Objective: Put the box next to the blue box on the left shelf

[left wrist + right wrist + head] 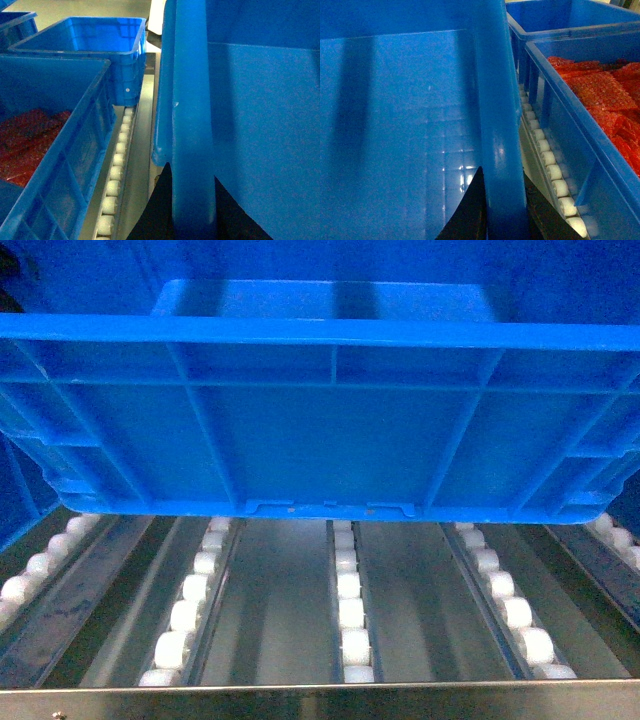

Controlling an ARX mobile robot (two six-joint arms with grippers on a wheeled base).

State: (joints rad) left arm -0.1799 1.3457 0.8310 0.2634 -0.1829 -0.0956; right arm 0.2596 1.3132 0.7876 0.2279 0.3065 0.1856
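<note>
1. Box [320,430]: large bright blue crate with ribbed outer wall and thick rim, filling the upper two thirds of the head view; bottom edge above the roller tracks (contact with the rollers not discernible).
2. Left shelf [350,615]: grey metal rack, parallel tracks of small white rollers running up the lower half of the head view, metal lip along the bottom edge.
3. Left gripper [192,210]: dark fingers at bottom centre of the left wrist view, one on each side of the box rim, clamped on it.
4. Right gripper [505,210]: dark fingers at bottom centre of the right wrist view, likewise clamped on the opposite rim.
5. Neighbouring blue crate [55,135]: left side of the left wrist view, red contents inside, a roller track between it and the box.
6. Second blue crate [590,110]: right side of the right wrist view, holding red-orange bubbly material.
7. Further blue crate [100,45]: upper left of the left wrist view, on the same rollers.
</note>
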